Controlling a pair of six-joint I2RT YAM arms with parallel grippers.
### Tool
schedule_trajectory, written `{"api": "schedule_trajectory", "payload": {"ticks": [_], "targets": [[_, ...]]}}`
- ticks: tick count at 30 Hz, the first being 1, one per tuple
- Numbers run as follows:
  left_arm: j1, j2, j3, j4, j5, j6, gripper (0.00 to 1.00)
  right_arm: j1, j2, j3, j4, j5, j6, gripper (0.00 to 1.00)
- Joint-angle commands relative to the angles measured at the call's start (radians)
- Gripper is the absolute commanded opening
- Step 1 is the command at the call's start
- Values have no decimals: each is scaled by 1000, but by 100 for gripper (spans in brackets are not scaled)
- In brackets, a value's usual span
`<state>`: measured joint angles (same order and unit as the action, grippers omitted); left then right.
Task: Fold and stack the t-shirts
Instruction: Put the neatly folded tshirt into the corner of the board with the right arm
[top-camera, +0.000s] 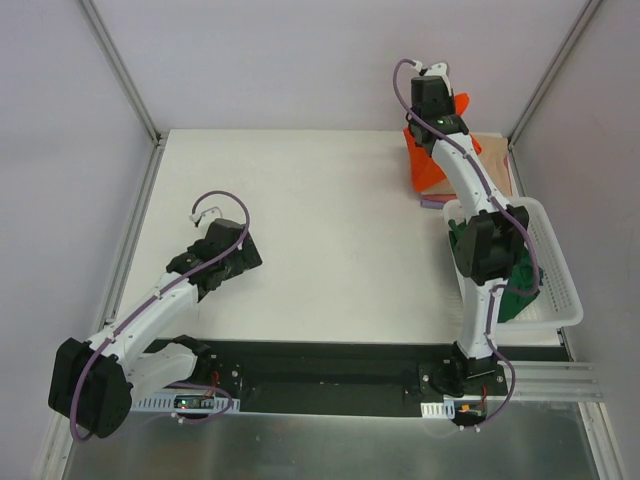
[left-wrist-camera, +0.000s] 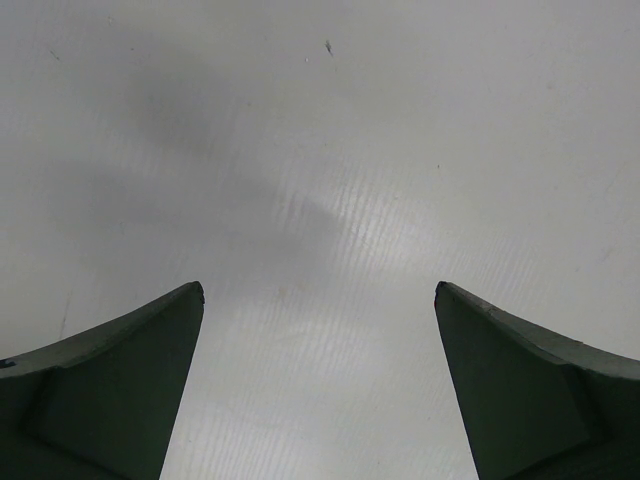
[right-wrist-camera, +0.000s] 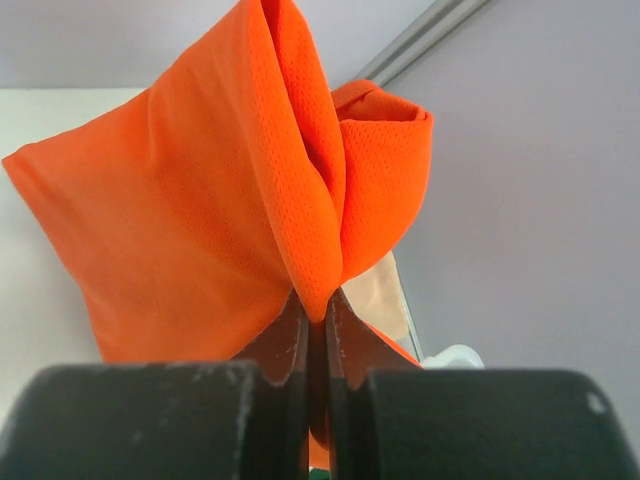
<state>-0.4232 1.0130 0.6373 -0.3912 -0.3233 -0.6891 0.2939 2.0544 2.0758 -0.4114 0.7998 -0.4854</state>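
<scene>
Tightly, right gripper (right-wrist-camera: 318, 312) pinches orange t-shirt (right-wrist-camera: 190, 220) — left gripper (left-wrist-camera: 320, 292) spread wide.

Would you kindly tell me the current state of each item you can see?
left gripper: jaws wide open, empty.
right gripper: jaws shut on the orange t-shirt.
orange t-shirt: pinched, partly lifted, bunched, folded.
green t-shirt: heaped in the basket.
basket: upright, holding the green t-shirt.

My left arm (top-camera: 150, 305) lies low and bent, left fingers (left-wrist-camera: 120, 390) spread wide; my right arm (top-camera: 470, 178) reaches far forward, right fingers (right-wrist-camera: 285, 350) pinched shut.
</scene>
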Motion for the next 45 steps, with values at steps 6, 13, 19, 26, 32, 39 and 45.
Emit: {"api": "schedule_trajectory", "payload": {"ticks": [6, 13, 19, 26, 32, 39, 45], "targets": [[15, 1, 39, -21, -29, 6, 99, -127, 108, 141, -53, -44, 96, 1], [17, 6, 50, -34, -42, 0, 99, -211, 147, 147, -55, -80, 108, 1], [17, 6, 56, -38, -40, -7, 99, -256, 187, 148, -41, -132, 85, 1], [17, 7, 67, -48, -43, -4, 99, -291, 246, 188, -41, -119, 120, 16], [17, -2, 110, -81, -14, 10, 99, -314, 205, 201, -41, -91, 165, 89], [17, -94, 118, -110, 4, 13, 99, -309, -101, -37, -89, -366, 338, 96], [17, -158, 94, -110, 33, 13, 99, -264, -491, -478, -1, -720, 384, 96]]}}
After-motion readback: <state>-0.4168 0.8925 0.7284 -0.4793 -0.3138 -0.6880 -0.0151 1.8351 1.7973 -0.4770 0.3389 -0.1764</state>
